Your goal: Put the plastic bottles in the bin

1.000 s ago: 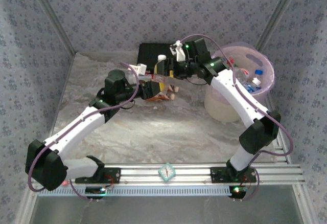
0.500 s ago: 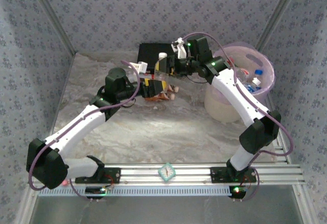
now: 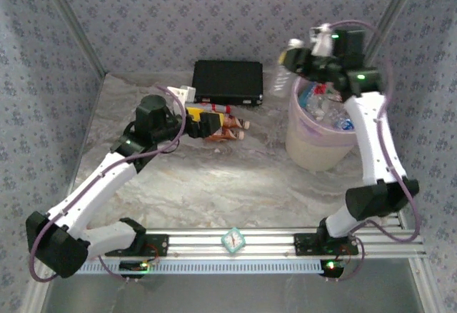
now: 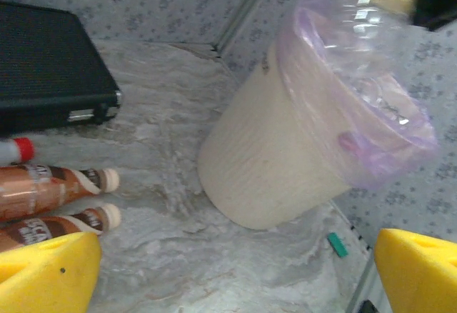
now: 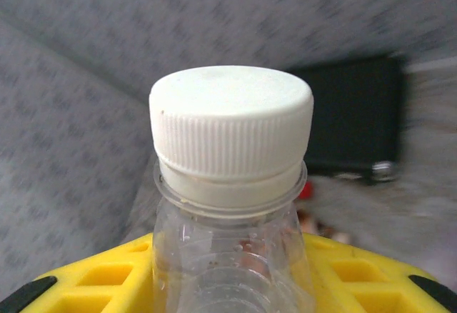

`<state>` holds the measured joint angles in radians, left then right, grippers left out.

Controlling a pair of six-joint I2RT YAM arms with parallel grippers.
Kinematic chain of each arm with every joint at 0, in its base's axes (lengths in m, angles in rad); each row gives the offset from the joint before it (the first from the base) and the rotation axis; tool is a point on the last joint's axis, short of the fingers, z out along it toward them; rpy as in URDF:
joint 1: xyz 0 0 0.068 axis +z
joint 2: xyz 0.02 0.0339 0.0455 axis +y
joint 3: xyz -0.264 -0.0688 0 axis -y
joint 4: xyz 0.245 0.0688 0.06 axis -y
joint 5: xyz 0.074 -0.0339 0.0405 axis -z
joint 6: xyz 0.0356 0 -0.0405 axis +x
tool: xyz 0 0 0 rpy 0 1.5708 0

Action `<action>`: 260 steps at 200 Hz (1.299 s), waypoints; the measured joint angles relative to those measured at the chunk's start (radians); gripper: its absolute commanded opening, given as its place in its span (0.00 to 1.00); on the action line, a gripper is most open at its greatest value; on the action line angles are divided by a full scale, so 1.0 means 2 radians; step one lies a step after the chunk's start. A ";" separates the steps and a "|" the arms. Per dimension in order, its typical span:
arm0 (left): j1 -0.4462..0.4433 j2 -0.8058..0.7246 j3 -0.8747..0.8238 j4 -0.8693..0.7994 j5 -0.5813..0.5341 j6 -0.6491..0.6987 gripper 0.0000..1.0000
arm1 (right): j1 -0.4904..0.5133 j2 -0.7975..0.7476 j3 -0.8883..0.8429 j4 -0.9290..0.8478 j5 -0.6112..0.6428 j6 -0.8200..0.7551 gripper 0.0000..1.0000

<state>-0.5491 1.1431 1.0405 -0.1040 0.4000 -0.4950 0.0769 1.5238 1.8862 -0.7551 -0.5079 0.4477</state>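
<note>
My right gripper [image 3: 300,61] is shut on a clear plastic bottle [image 3: 284,76] with a white cap, held in the air just over the left rim of the bin [image 3: 308,148]. In the right wrist view that bottle [image 5: 232,184] stands between the yellow fingers [image 5: 107,277]. The cream bin [image 4: 285,170], lined with a lavender bag, holds several bottles [image 3: 328,107]. My left gripper [image 3: 207,123] is open and holds nothing. It hangs high above two brown bottles [image 3: 230,128] lying on the table. These brown bottles [image 4: 50,188] and a red cap [image 4: 21,148] show in the left wrist view, left of my gripper [image 4: 235,256].
A flat black case [image 3: 228,81] lies at the back of the table, behind the brown bottles. Patterned walls close in the left, back and right sides. A small green tag [image 4: 337,244] lies on the table near the bin's foot.
The left gripper opened and let go of the clear bottle. The right gripper closed on it, lifted it and swung it right to the bin's rim.
</note>
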 measured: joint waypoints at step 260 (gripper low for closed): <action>0.016 0.176 0.104 -0.184 -0.127 0.074 1.00 | -0.022 0.053 0.006 -0.201 0.377 -0.250 0.84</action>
<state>-0.5171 1.4952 1.2480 -0.4721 0.1452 -0.3477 0.0334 1.6291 1.8992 -1.1580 0.2462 -0.0525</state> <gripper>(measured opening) 0.997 0.786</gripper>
